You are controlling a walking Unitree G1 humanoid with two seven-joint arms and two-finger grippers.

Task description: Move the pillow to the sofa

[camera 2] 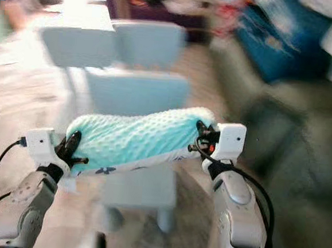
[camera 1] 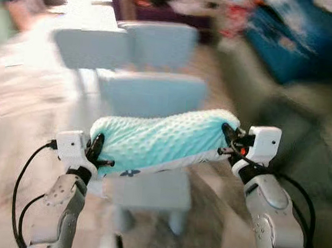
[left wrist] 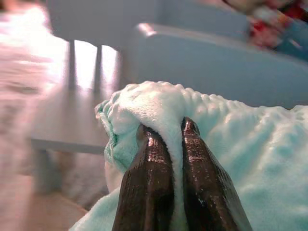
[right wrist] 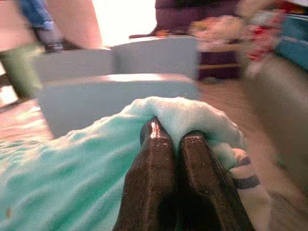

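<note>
— Looking ahead, where's your grey sofa (camera 1: 305,112)?
— Off to your right, beyond the pale blue chairs (camera 1: 151,94).
— And the mint pillow (camera 1: 162,138)?
— Slung crosswise between left gripper (camera 1: 98,150) and right gripper (camera 1: 229,139), jaws clamped on each end.

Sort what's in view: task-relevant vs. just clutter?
Task-relevant:
- teal pillow, carried between both arms
- left end effector, shut on one pillow end
- right end effector, shut on the other end
- grey sofa, to the robot's right

Clutter:
- pale blue chairs
- blue cushion on the sofa
</note>
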